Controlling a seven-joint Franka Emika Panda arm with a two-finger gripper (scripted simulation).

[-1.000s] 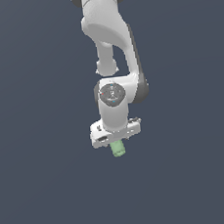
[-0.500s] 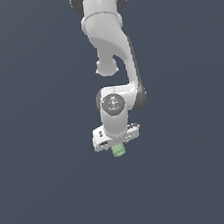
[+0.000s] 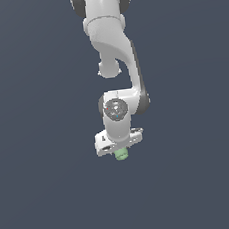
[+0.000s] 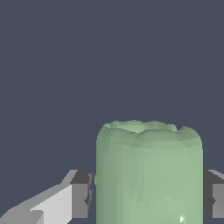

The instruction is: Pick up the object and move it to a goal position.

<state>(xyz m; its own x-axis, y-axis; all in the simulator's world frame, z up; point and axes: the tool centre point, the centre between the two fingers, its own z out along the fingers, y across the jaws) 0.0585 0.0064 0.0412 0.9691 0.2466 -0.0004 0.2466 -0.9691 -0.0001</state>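
Hanging down from the top centre of the exterior view: one white arm [image 3: 110, 46], bending through an elbow, wrist pointing straight down at mid-frame. Below the wrist, just under centre, one white gripper [image 3: 120, 150], its bar slightly tilted, higher toward the exterior view's right. Poking out beneath it, just below centre: one object [image 3: 121, 155], small, pale green, stubby, its rounded end showing. All around, plain dark blue-grey background.

Over to the wrist view, left to right: one grey-and-white finger [image 4: 74, 199] at lower left, dark pad facing inward, a thin gap visible before the green. Then the object [image 4: 148, 173], filling the lower centre, a fat green cylinder with a bumpy end. Then the second finger [image 4: 213, 194] at the lower right edge, pressed against the object's side. Pincer open around the object, not yet pinched between two fingers.
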